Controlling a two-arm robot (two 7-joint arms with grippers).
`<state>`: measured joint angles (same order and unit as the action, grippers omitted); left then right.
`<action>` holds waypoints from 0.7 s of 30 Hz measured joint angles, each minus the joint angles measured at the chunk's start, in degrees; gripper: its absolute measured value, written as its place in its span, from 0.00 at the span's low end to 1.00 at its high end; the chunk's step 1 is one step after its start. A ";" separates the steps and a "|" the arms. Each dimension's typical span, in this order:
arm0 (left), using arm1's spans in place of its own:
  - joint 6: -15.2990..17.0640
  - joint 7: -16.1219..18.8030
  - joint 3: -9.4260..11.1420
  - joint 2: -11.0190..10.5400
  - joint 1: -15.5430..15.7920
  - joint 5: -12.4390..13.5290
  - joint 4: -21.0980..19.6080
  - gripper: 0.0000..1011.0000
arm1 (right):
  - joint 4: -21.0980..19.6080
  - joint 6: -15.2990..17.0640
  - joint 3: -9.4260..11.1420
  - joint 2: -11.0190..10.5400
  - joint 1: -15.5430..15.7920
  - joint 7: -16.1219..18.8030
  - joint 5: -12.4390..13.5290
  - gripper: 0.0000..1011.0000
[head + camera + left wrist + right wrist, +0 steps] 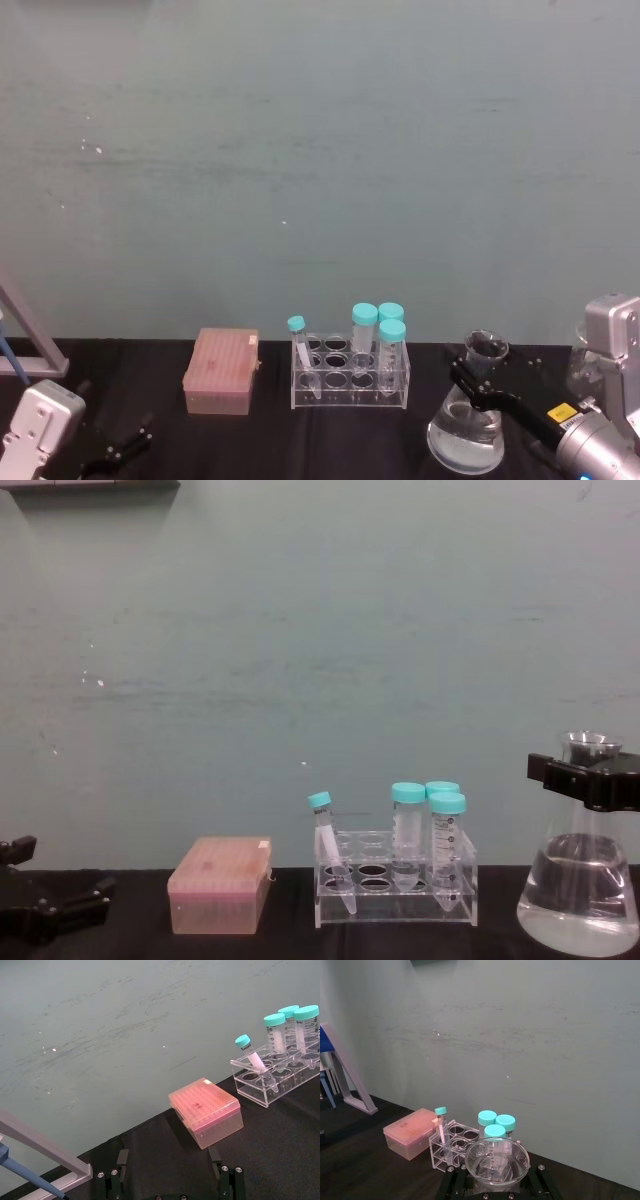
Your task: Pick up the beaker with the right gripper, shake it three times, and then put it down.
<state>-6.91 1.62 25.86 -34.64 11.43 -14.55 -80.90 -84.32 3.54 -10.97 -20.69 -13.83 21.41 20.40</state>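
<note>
The right claw (480, 385) is clenched on the neck of the beaker (465, 437), whose wide bottom sits just below it. Grabbing looks done. Next, lift it straight up, then shake softly. The left claw (120, 450) waits open, far away.

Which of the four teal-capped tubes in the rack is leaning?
The thin tube at the rack's left end, nearest the pink box; the three wider tubes stand upright.
</note>
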 joint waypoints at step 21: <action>0.00 0.00 0.00 0.00 0.00 0.00 0.00 0.99 | 4.40 -3.04 -3.16 -0.11 -2.57 1.86 1.52 0.45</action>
<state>-6.91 1.62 25.86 -34.65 11.43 -14.54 -80.90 -79.93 0.51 -14.13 -20.80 -16.40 23.27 21.92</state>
